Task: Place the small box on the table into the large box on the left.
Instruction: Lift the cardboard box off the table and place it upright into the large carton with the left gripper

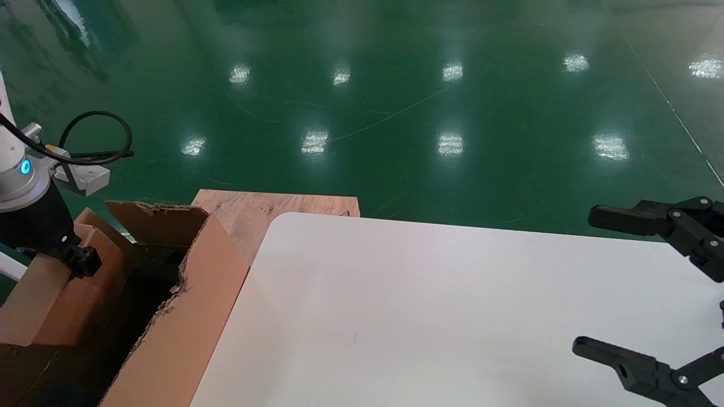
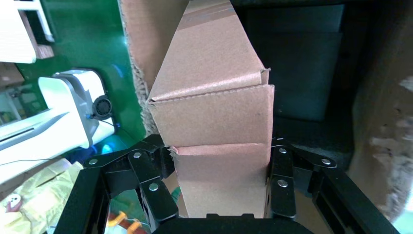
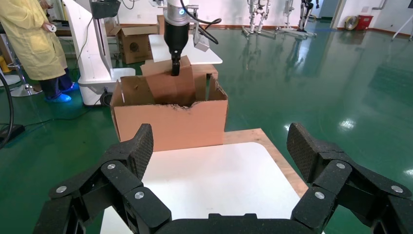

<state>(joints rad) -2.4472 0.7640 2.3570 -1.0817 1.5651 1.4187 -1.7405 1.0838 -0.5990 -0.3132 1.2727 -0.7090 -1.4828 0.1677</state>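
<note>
Item one, nearest: left gripper [image 2: 219, 168], which I am running over the large box [image 1: 186, 316]. Its fingers [image 2: 155, 183] are clamping the small box [image 2: 219, 122] on two opposite faces, the carton projecting straight ahead of the jaws.

Item two, just beyond the held carton: dark foam [image 2: 302, 73] lining the large box's interior, with the torn flap edge [image 2: 139, 78] running alongside the carton.

Item three, well apart from the working tool: right gripper [image 3: 219, 156], idling with jaws spread wide and holding nothing, above the table [image 1: 424, 305]. A wooden board [image 1: 266, 206] is showing past the table's far corner.

Handling note: I am judging this as the lowering step. The carton seems to be partly inside already, though the head view is hiding how deep. I should be keeping it clear of the ragged flap, bringing it down onto the foam, and only then easing the jaws apart.

Markings: none readable on either carton; a strip of tape [image 2: 207, 17] is crossing the small box's far end.
</note>
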